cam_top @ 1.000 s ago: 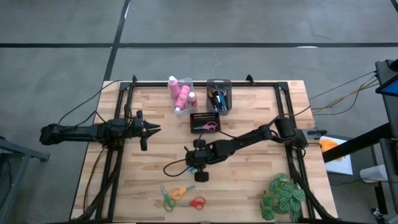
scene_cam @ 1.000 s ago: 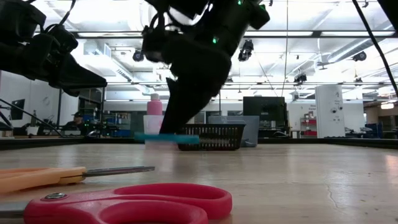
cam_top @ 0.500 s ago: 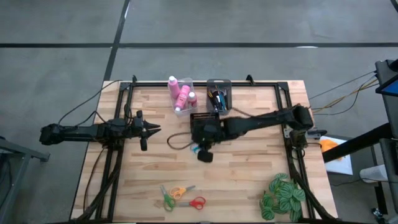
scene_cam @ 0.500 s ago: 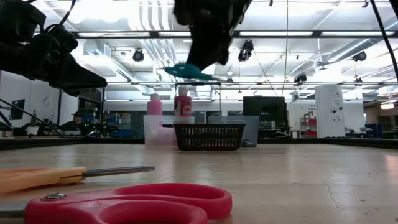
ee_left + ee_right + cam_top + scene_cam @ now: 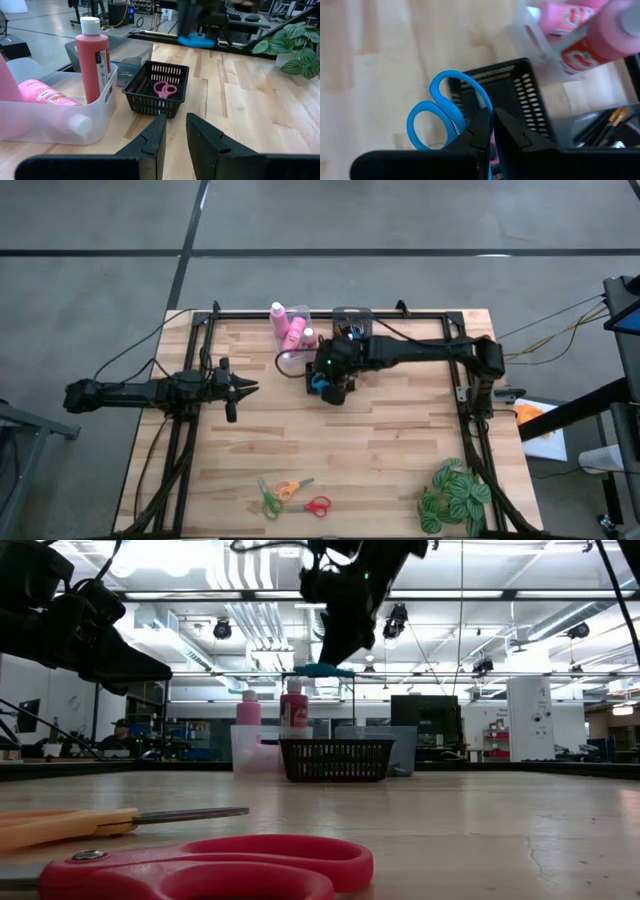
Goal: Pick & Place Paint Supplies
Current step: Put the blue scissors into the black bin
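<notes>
My right gripper (image 5: 492, 117) is shut on blue scissors (image 5: 440, 112) and hangs above a black mesh basket (image 5: 335, 760) that stands near the table's far edge. Pink scissors (image 5: 165, 90) lie in that basket. In the low view the blue scissors (image 5: 320, 670) hang level, well above the basket's rim. Pink bottles (image 5: 290, 330) stand in a clear bin (image 5: 50, 115) left of the basket. Brushes stand in a grey bin (image 5: 352, 325) behind it. My left gripper (image 5: 245, 387) waits at the table's left, narrowly open, with nothing between its fingers. My right gripper pinches the blue scissors between its two fingers just past the handle loops (image 5: 470, 107); the blades are hidden behind the fingers. The fingers slant down from above. The loops stick out to one side, and the scissors are lifted clear over the basket.
Orange (image 5: 287, 487), green (image 5: 270, 500) and red scissors (image 5: 316, 505) lie near the table's front edge. A leafy plant (image 5: 455, 495) stands at the front right corner. A black frame (image 5: 420, 315) runs along the far edge and both sides.
My right gripper has risen and gone from the table's middle toward the far edge, carrying the blue scissors from near the tabletop up to a place above the black basket. It has stayed shut.
</notes>
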